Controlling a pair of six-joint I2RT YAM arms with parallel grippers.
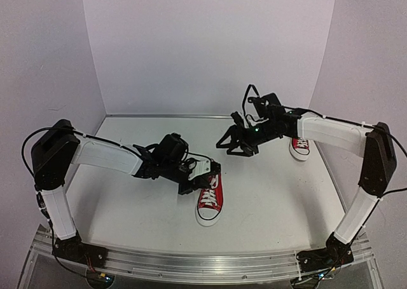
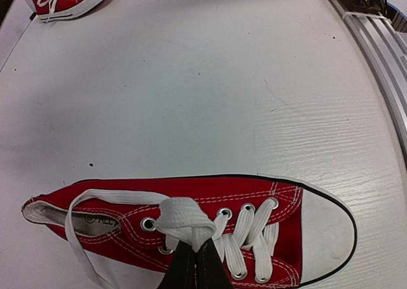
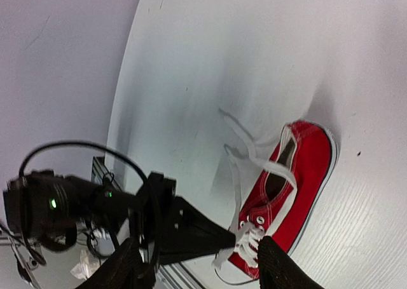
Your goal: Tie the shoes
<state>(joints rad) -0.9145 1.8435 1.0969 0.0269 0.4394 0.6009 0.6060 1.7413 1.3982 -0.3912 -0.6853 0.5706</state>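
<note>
Shoes: two small red canvas low-tops with white laces, white rubber soles and smooth rounded toe caps, both on the white bench point(image 1: 127, 200).
Near shoe point(image 1: 210, 201): front middle of the bench, toe pointing toward the front rail point(image 1: 191, 263); metal eyelets, white stitching, laces loose, one end trailing on the bench.
Far shoe point(image 1: 300, 146): back right of the bench, well apart from the other.
Left fingers point(image 2: 183, 271): closed tight, the dark tips pinching a bunched fold of flat woven lace point(image 2: 184, 218) above the near shoe's tongue.
Right fingers point(image 3: 280, 270): spread wide, holding nothing, hovering above the bench, apart from both shoes.
Bench: white painted board with faint wood grain; the rail along its front edge is ribbed aluminium.
</note>
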